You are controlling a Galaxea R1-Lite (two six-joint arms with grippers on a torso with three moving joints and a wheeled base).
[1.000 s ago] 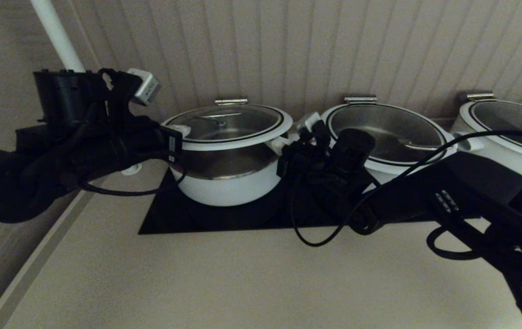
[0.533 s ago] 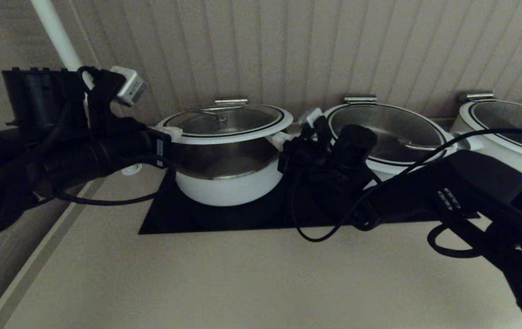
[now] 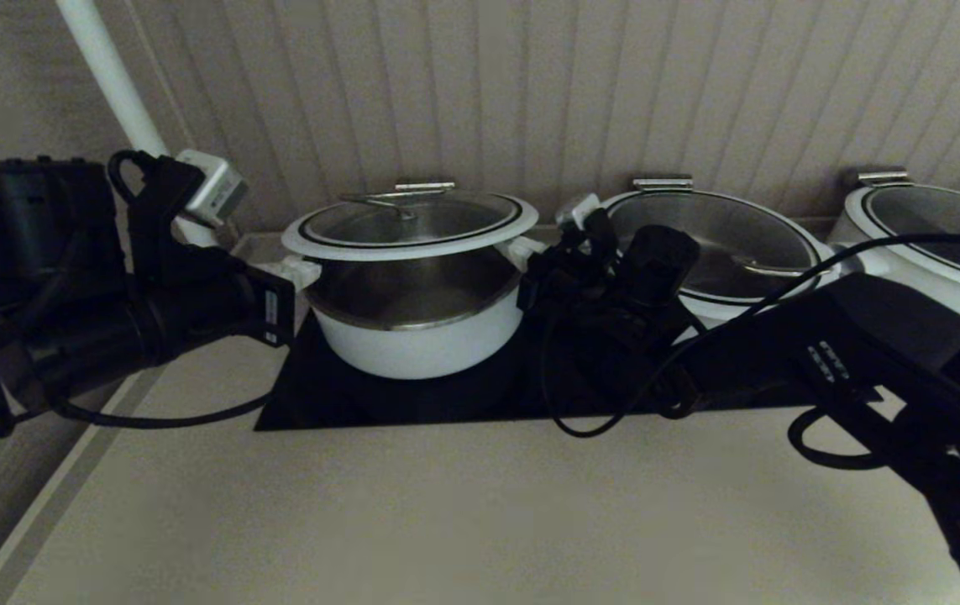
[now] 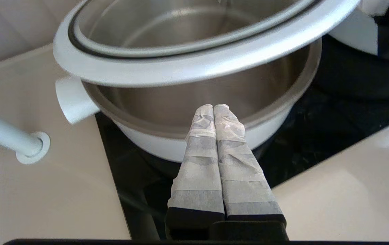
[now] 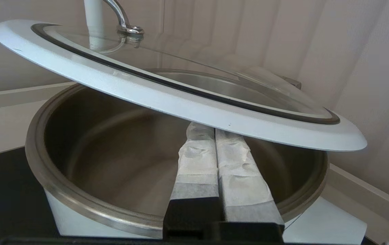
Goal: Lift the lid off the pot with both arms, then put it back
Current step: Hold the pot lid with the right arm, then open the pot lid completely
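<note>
The lid (image 3: 410,249), glass with a white rim and a steel loop handle, hangs above the pot (image 3: 421,349) with a clear gap showing the steel lining. My left gripper (image 3: 299,270) is shut, its tips just below the lid's left rim (image 4: 194,64); in the left wrist view the left gripper (image 4: 213,107) points at the pot (image 4: 153,149), and contact with the lid cannot be told. My right gripper (image 3: 530,252) is shut. In the right wrist view the right gripper (image 5: 204,127) has its tips tucked under the tilted lid (image 5: 180,98), over the pot (image 5: 61,217).
Two wider white pots with lids (image 3: 702,244) (image 3: 941,231) stand to the right along the panelled wall. The pot sits on a black hob panel (image 3: 320,403). A white pole (image 3: 110,76) rises at the back left. The counter's left edge (image 3: 68,479) is near my left arm.
The lid has risen off the pot and the gap under it has grown. My left arm has drawn back to the left. My right gripper has risen slightly.
</note>
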